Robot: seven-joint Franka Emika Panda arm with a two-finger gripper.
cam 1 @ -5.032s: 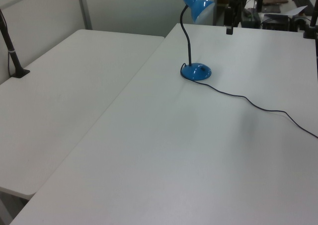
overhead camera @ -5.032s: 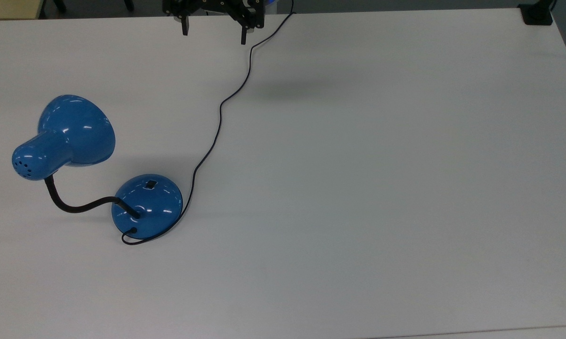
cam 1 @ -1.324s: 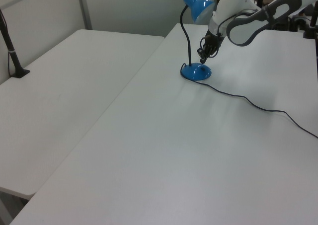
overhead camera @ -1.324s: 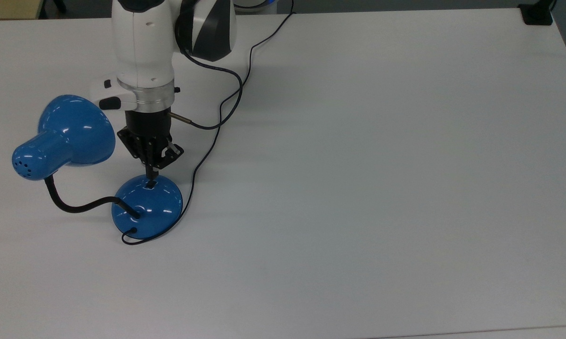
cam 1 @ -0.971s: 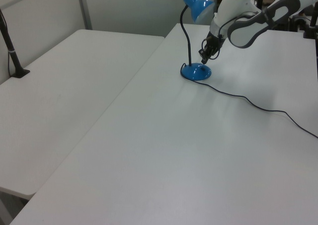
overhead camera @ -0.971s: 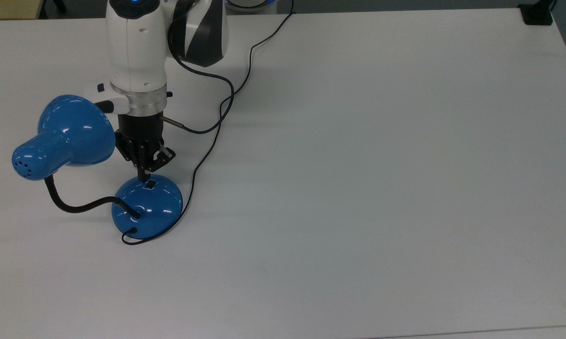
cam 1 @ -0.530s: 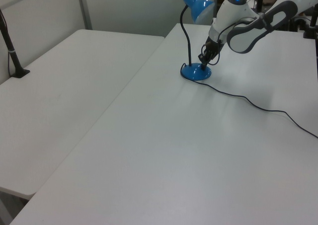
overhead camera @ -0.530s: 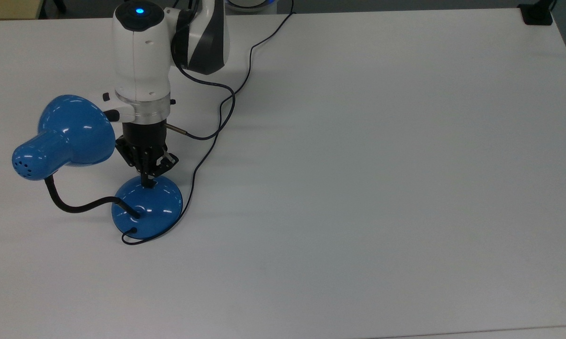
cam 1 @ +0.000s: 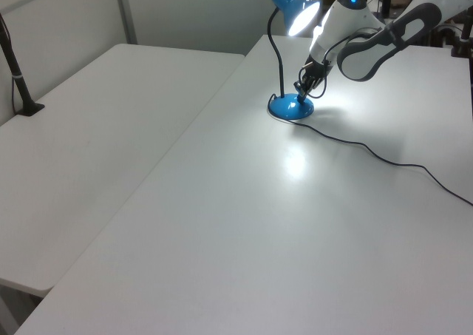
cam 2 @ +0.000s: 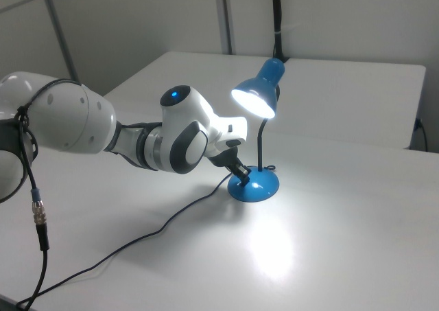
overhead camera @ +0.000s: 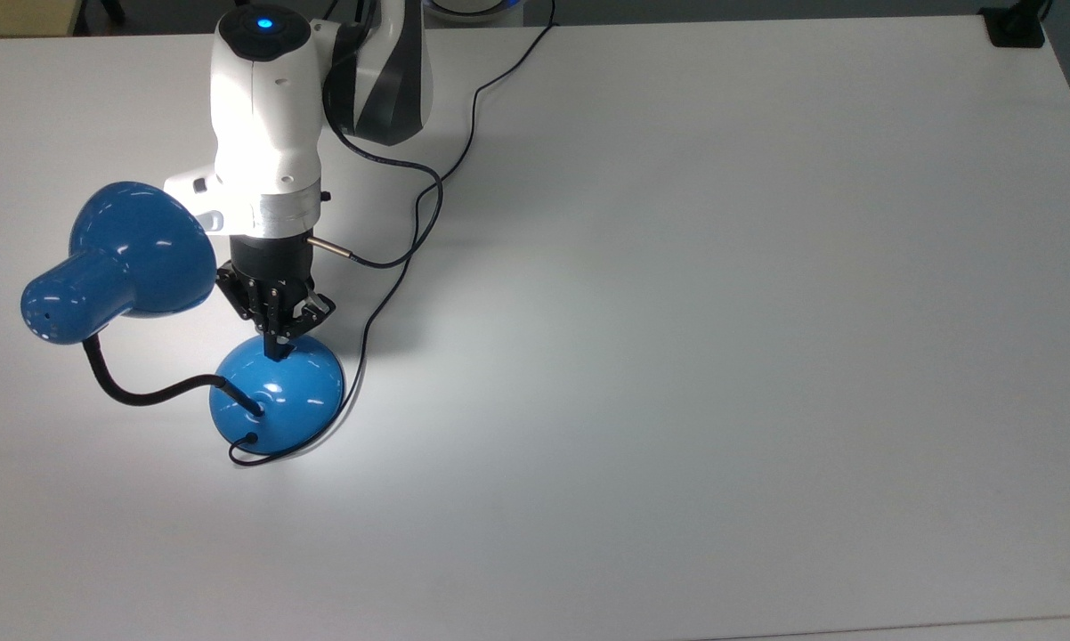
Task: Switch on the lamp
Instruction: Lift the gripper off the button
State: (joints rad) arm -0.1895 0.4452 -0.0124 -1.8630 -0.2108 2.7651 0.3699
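The blue lamp is lit: its bell shade (overhead camera: pixel 125 254) glows in the right view (cam 2: pixel 259 91) and throws a bright patch on the white table. A black gooseneck (overhead camera: pixel 143 392) joins it to the round blue base (overhead camera: pixel 277 401). My gripper (overhead camera: pixel 278 349) points down with its fingers shut together, the tip pressed on the top of the base where the switch sits; the switch is hidden under it. In the left view the gripper (cam 1: pixel 303 95) touches the base (cam 1: pixel 292 109); in the right view the gripper (cam 2: pixel 241 172) meets the base (cam 2: pixel 255 185).
The lamp's thin black cord (overhead camera: pixel 384 303) runs from the base up past the arm toward the table's far edge. The arm's own cable (overhead camera: pixel 410 240) loops beside it. A black clamp (overhead camera: pixel 1016 27) sits at the top view's upper right corner. A second white table (cam 1: pixel 96 128) adjoins in the left view.
The gripper came from the far edge to the lamp base, lowered its shut tip onto the switch, and the lamp has lit up. The shade shifted slightly.
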